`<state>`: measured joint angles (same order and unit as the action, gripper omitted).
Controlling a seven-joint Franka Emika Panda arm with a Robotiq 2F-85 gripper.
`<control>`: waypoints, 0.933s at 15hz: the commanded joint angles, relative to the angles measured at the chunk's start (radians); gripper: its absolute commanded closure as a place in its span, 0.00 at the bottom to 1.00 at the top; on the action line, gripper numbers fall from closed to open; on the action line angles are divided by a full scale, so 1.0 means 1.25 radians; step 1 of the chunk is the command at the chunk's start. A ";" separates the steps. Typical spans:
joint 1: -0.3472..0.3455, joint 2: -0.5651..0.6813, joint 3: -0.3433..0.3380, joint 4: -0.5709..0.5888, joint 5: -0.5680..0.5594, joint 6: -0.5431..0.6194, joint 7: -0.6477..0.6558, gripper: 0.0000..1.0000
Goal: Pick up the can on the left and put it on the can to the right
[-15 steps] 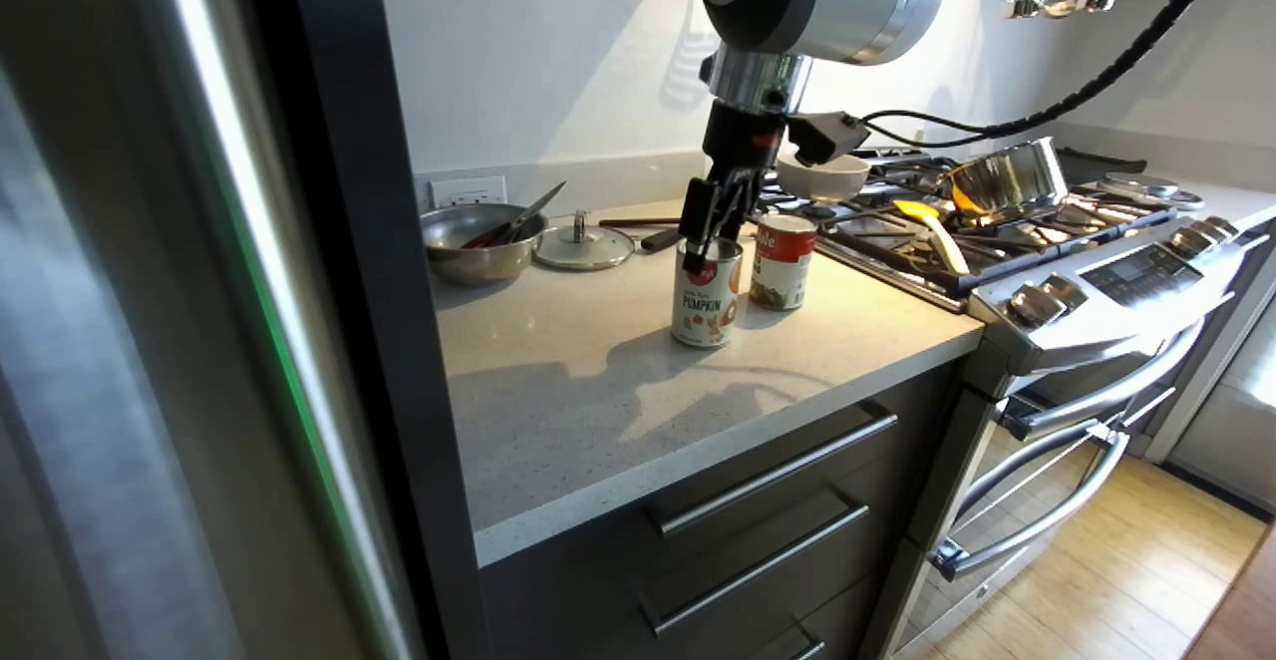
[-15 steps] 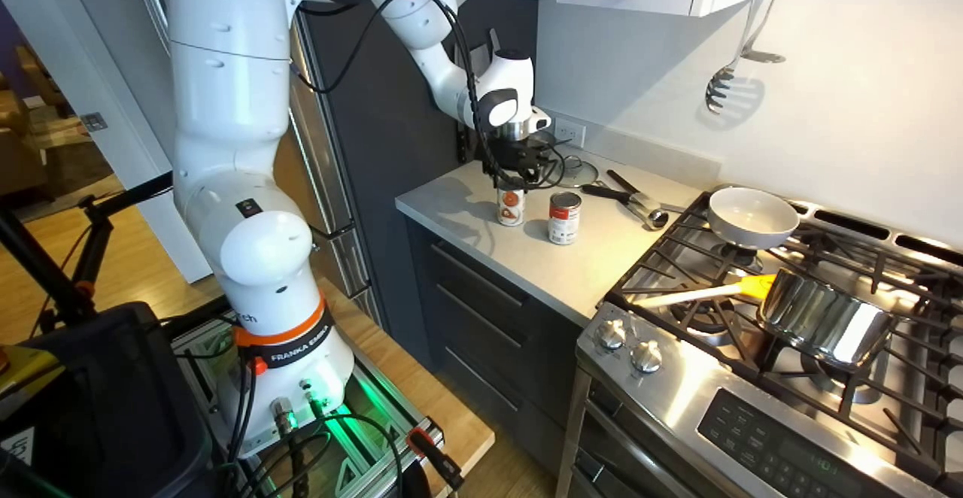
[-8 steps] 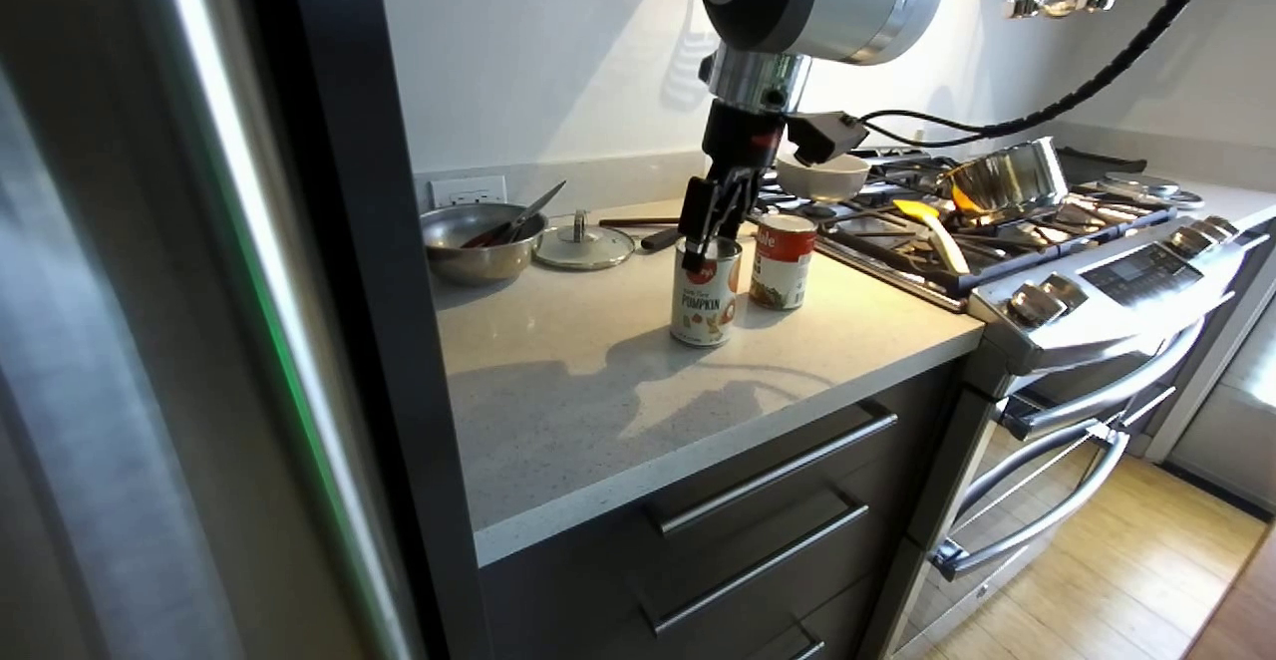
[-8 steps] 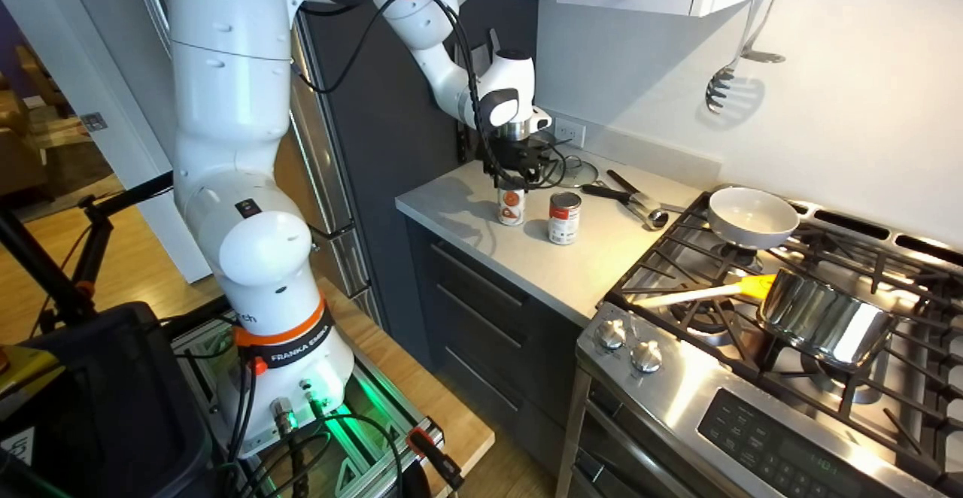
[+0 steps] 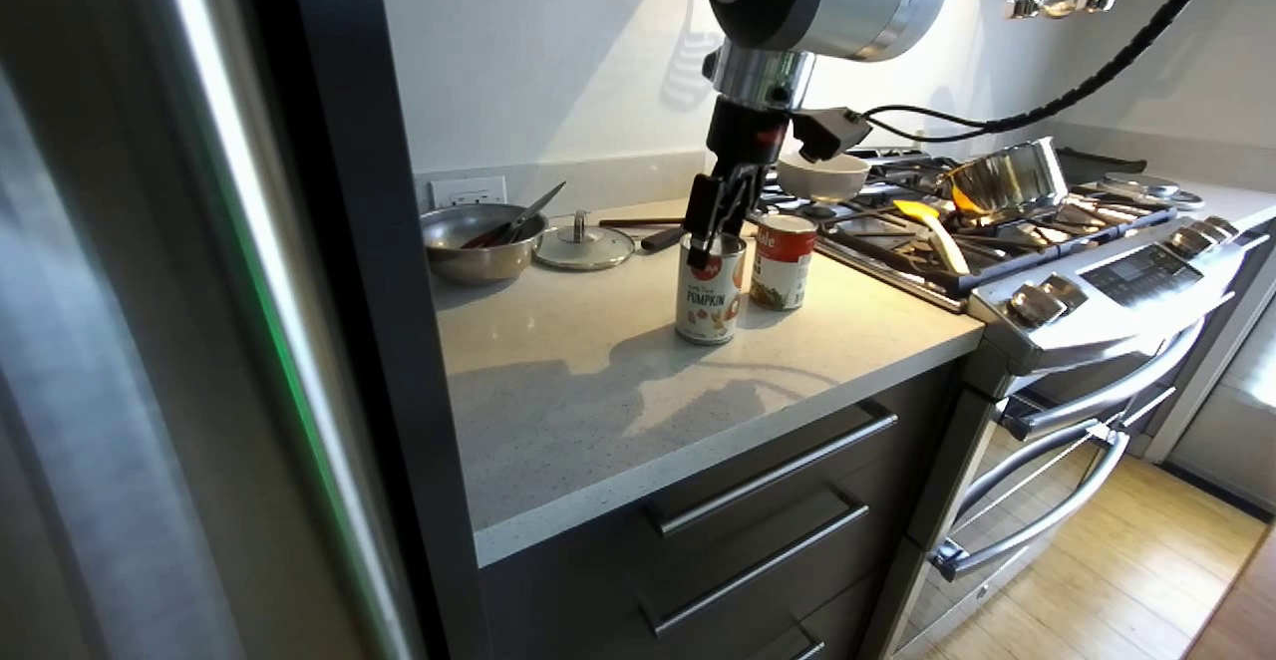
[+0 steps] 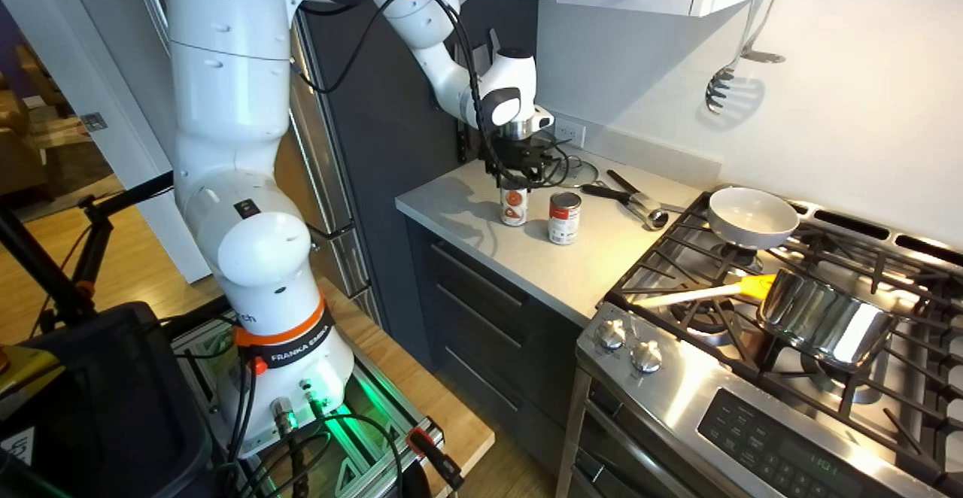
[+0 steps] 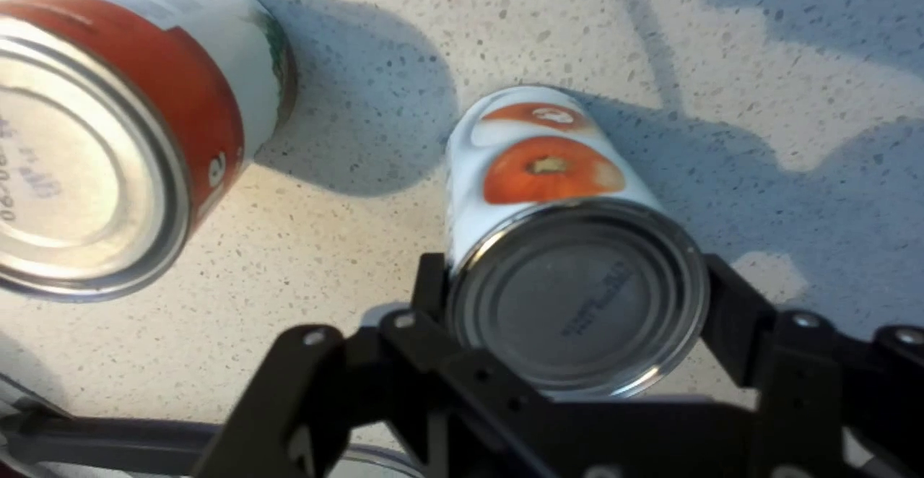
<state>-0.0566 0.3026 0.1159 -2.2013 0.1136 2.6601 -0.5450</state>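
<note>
1. Claw (image 7: 580, 297) is closed on the pumpkin can (image 7: 570, 247), gripping it at the three and nine o'clock sides of its top in the wrist view. That can looks upright; whether its base is clear of the counter (image 5: 578, 421), I cannot tell.
2. Between nine and ten o'clock of it, in the wrist view, stands the red-labelled can (image 7: 144, 131), the two apart.
3. Likely step now: the lift. Go straight up until the base passes the red-labelled can's rim; a sideways move sooner can tip that can.
4. Then cross slowly. The grip is high, so the base may swing; centre it, lower level, and release only once it sits square.
5. In an exterior view, the glass lid (image 5: 583, 248) and metal bowl (image 5: 474, 266) lie between nine and ten o'clock of the pumpkin can, off the likely route.
6. Black-handled utensils (image 6: 623, 198) lie at two o'clock of the red-labelled can in an exterior view, the stove (image 6: 681, 400) at four.
7. Loops of cable (image 6: 474, 88) hang beside the claw and may brush the red-labelled can.
</note>
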 commanded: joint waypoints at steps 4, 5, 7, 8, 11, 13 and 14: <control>-0.028 -0.086 0.001 -0.040 -0.006 -0.017 -0.008 0.42; -0.031 -0.096 0.001 -0.044 -0.001 -0.020 -0.011 0.42; -0.035 -0.119 -0.001 -0.053 0.007 -0.030 -0.016 0.42; -0.036 -0.134 -0.003 -0.058 0.010 -0.039 -0.017 0.42; -0.032 -0.179 -0.014 -0.068 0.018 -0.080 -0.014 0.42; -0.027 -0.210 -0.030 -0.076 0.010 -0.097 -0.007 0.42; -0.026 -0.225 -0.037 -0.081 0.012 -0.101 -0.007 0.42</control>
<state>-0.0951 0.1162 0.0972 -2.2576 0.1180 2.5706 -0.5455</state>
